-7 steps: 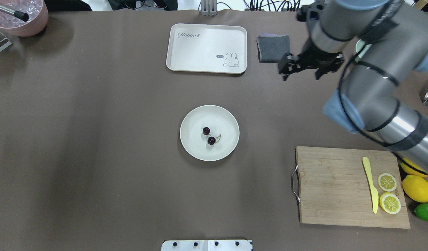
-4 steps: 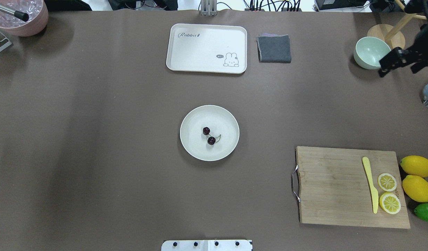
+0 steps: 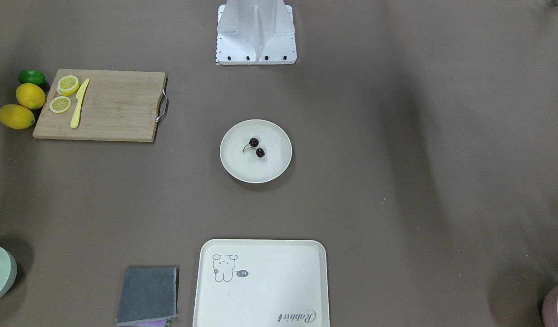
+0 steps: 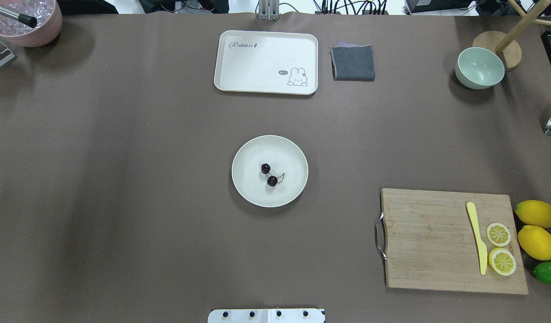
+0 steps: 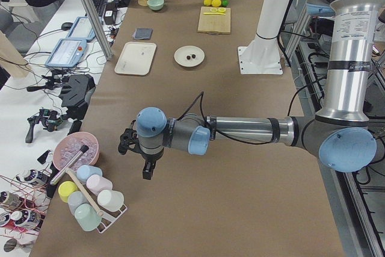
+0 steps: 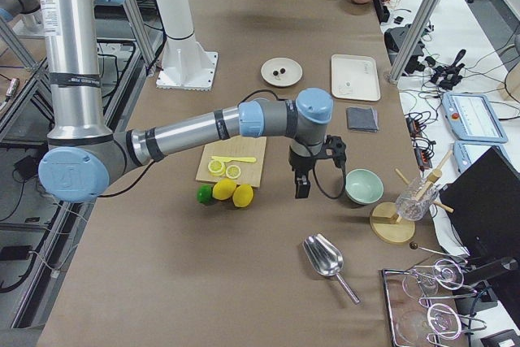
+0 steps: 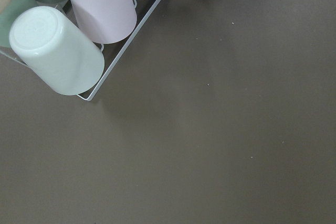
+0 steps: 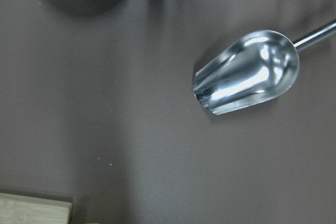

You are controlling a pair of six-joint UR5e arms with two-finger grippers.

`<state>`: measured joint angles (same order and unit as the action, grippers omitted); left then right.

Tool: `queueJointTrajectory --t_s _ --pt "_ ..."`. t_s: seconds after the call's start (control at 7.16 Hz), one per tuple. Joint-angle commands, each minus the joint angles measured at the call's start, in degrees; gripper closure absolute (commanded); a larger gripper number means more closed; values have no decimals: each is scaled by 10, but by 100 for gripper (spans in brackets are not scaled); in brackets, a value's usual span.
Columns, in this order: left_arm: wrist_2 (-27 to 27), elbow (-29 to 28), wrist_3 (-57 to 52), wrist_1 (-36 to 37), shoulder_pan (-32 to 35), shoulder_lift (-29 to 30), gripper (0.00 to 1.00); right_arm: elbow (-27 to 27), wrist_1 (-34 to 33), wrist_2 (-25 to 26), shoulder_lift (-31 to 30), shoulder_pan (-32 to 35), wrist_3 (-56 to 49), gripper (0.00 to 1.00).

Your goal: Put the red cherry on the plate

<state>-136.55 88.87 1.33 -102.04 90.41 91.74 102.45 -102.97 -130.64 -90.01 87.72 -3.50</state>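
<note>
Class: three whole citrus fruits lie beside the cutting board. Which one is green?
The lime, lowest of the row in the overhead view; the middle lemon and far lemon are yellow.

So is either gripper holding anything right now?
Nothing seen held. The red cherry lies free on the plate; left gripper and right gripper hang far from it.

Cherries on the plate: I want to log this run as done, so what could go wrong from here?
The red cherry lies near the middle of the plate, so it looks settled. The risks are the arms: the right gripper hangs near the green bowl, the left gripper near the cup rack; a careless move could knock either.
</note>
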Motion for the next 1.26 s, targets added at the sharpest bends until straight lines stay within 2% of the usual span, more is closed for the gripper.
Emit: queueJointTrajectory --t_s 0.0,1.12 --pt "1 -12 0 -1 -1 3 2 -36 1 -9 -13 32 -45 0" --pt "3 -11 0 0 -1 10 2 -37 1 -9 -9 36 -38 0"
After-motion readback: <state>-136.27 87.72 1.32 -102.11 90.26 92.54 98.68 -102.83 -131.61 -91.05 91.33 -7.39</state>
